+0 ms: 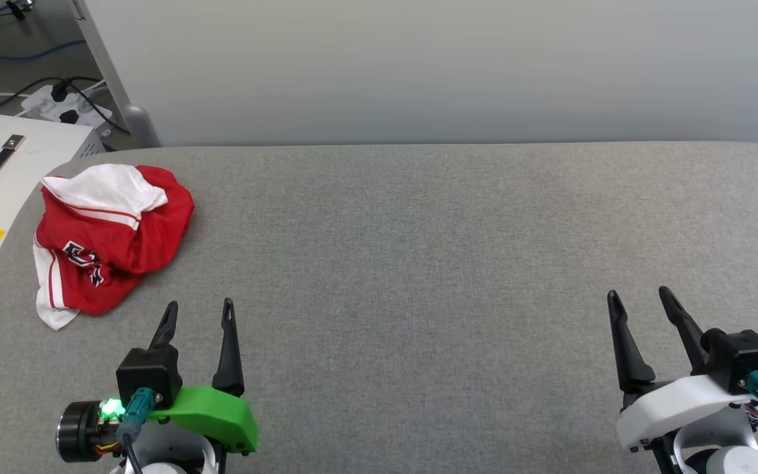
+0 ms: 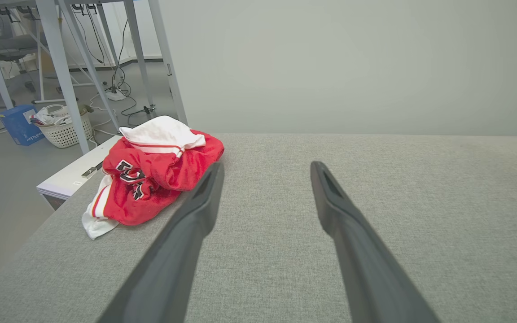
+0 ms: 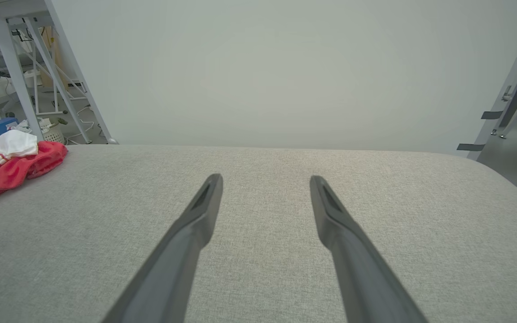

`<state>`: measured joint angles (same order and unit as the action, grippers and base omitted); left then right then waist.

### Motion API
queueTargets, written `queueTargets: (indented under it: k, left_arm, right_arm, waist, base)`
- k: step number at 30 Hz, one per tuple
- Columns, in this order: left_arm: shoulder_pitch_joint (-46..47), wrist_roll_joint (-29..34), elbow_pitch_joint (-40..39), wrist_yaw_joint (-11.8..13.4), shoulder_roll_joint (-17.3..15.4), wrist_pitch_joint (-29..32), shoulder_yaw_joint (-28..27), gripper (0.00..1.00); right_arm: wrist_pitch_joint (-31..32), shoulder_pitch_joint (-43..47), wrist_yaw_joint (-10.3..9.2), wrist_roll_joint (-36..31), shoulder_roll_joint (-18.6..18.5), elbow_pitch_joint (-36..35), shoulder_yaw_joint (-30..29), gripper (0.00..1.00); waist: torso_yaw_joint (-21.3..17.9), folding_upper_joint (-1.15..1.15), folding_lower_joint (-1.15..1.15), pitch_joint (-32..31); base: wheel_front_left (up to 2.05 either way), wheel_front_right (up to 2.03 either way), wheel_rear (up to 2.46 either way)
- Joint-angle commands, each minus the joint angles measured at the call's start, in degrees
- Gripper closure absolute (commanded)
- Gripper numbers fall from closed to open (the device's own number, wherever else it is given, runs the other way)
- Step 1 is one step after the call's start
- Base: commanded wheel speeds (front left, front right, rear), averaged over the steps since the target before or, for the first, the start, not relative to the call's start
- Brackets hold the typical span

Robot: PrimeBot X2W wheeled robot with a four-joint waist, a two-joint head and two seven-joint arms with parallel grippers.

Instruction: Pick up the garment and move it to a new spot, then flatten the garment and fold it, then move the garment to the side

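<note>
Head view: one grey fabric worktop (image 1: 418,263) before a pale wall (image 1: 418,66), cables (image 1: 30,56) on the floor (image 1: 37,26) at left. One garment (image 1: 106,240), crumpled, lies near the worktop's far left edge. Two pairs of jaws, both spread, holding nothing.

Bright, even, nearly shadowless light; sharp frames, wrist views bowing at edges.

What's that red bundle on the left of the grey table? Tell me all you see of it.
A red jersey-style shirt of soft-looking cloth, with white sleeves, red-and-white striped trim and black, white-outlined lettering partly hidden in folds. It lies crumpled in a loose heap, white sleeve on top, near the far left corner of the grey fabric-covered table. Only the table touches it; the open left claw sits apart, nearer the robot.
</note>
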<state>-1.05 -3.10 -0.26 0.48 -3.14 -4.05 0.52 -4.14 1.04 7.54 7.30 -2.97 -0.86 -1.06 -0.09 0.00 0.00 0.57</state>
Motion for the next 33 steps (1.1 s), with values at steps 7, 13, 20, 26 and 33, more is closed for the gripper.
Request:
queueTargets:
  k: [7, 13, 20, 26, 33]
  left_arm:
    - [-0.09, -1.16, -0.21, -0.16, 0.09, -1.28, 0.1, 0.0]
    - [-0.11, -1.36, -0.05, -0.34, 0.11, -1.99, 0.23, 0.0]
    - [-0.45, -1.66, 0.22, -0.52, 0.12, -3.04, 0.49, 0.0]
    - [-0.55, -1.91, 0.55, -0.48, 0.14, -3.75, 0.62, 0.0]
    - [-0.73, -2.18, 0.76, -0.44, 0.15, -4.59, 0.84, 0.0]
  right_arm:
    - [-1.32, 0.41, -0.02, 2.06, 0.03, 0.15, -0.22, 0.0]
    - [-2.02, 0.51, -0.02, 2.68, 0.04, 0.29, -0.16, 0.0]
    - [-3.06, 0.98, -0.03, 2.95, 0.05, 0.63, 0.45, 0.0]
    - [-3.76, 1.27, -0.03, 3.42, 0.05, 1.0, 0.55, 0.0]
    - [-4.59, 1.55, -0.03, 4.15, 0.06, 1.23, 0.48, 0.0]
  waist:
    - [-0.11, 0.0, 0.0, 0.2]
    - [-0.18, 0.0, 0.0, 0.35]
    - [-0.29, 0.0, 0.0, 0.49]
    - [-0.34, 0.0, 0.0, 0.61]
    - [-0.39, 0.0, 0.0, 0.61]
  base:
    - [0.0, 0.0, 0.0]
    - [0.0, 0.0, 0.0]
    - [0.0, 0.0, 0.0]
    - [0.0, 0.0, 0.0]
    - [0.0, 0.0, 0.0]
